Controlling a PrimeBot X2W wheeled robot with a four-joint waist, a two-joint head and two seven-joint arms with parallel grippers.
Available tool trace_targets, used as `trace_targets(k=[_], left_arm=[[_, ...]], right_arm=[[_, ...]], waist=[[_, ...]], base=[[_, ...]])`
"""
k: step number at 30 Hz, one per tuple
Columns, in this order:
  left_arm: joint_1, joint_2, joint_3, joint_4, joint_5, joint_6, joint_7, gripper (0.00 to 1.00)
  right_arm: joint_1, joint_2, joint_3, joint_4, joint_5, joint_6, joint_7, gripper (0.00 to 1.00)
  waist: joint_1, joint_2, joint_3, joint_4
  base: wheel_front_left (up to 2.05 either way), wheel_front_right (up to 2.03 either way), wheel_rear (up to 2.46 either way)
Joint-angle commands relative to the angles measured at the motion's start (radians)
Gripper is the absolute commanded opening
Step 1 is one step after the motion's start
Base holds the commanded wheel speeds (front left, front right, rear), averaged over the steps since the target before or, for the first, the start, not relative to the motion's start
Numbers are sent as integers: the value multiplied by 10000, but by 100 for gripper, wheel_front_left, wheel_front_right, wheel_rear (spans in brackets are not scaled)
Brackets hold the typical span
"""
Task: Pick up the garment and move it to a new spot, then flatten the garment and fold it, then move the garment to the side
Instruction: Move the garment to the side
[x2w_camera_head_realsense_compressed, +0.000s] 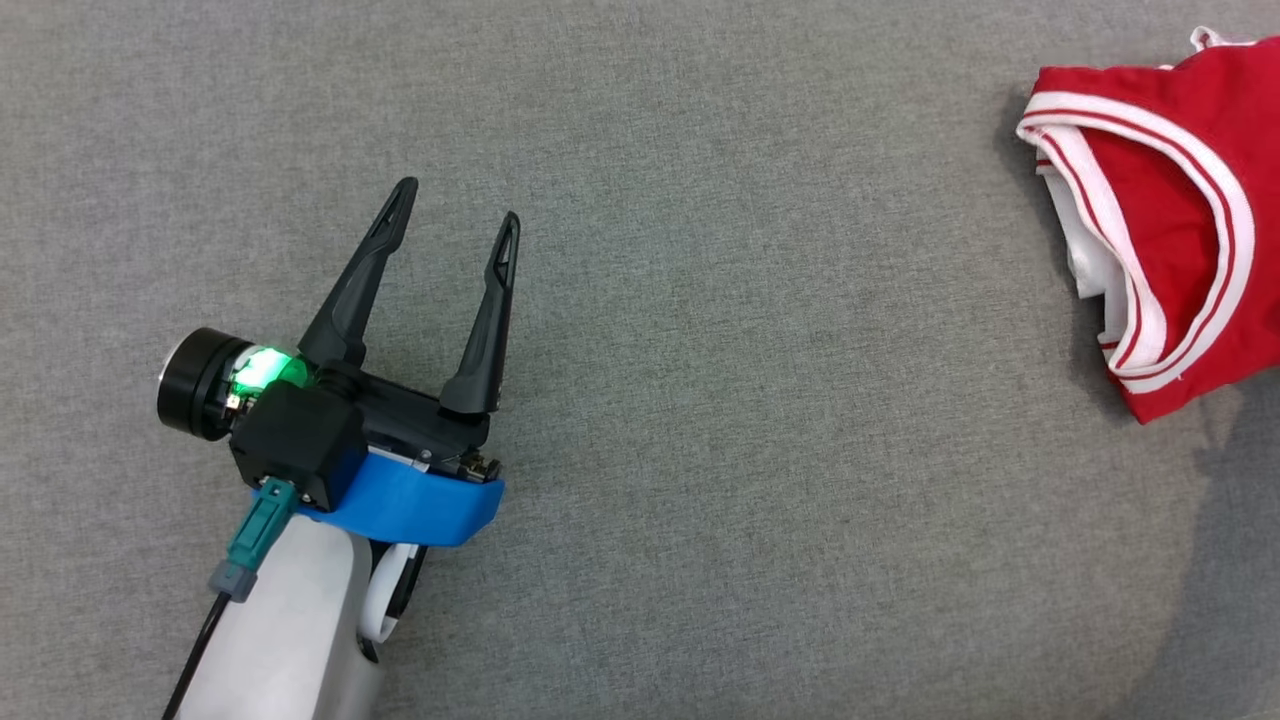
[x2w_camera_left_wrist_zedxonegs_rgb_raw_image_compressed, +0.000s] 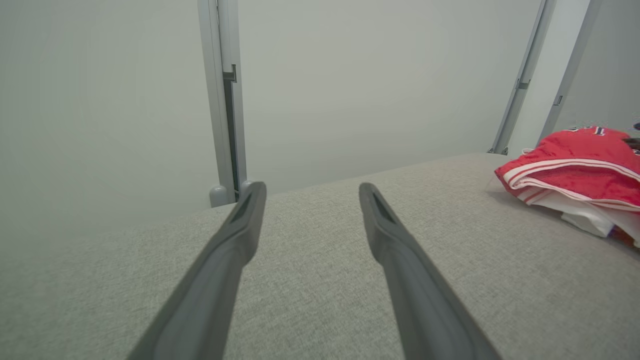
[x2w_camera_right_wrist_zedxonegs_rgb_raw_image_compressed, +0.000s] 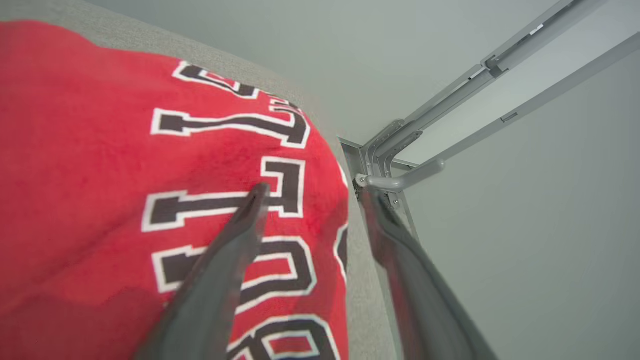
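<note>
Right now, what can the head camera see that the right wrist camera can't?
The head view adds the open left gripper and the white striped trim. The right wrist view adds black lettering, the right gripper with fingers apart, and metal rails. Both have the red garment on the grey surface.

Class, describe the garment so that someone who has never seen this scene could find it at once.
Start from the wide grey fabric surface and look to the head view's right edge. There lies the garment, a folded red jersey. White-striped trim and black lettering set it apart from the dark left gripper.
</note>
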Motion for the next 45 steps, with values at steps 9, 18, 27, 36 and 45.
trace_targets(k=[9, 18, 27, 36, 45], left_arm=[[308, -15, 68, 225, -80, 13, -38, 100], [1492, 49, 645, 749, -355, 495, -31, 100], [2670, 20, 1069, 1224, -689, 931, -31, 100], [3710, 144, 1259, 1731, -911, 1232, 26, 100], [4445, 203, 1193, 1756, -1132, 1261, 224, 100]], right_arm=[[1135, 1570, -1936, -1234, -806, -5, -709, 100], [4099, 3945, -1863, -3958, 314, -5, -1373, 100], [6293, 4579, -171, -5504, 1392, -5, -1262, 100], [7617, 4583, 850, -6100, 2433, -5, -1067, 100], [8613, 4584, 1155, -6833, 2483, -5, -690, 100]], waist=[[-1, -2, -651, 130], [-1, -2, -2213, 207], [-1, -2, -3566, 767], [-1, -2, -4952, 1432], [-1, -2, -5540, 1417]], base=[[0, 0, 0], [0, 0, 0], [0, 0, 0], [0, 0, 0], [0, 0, 0]])
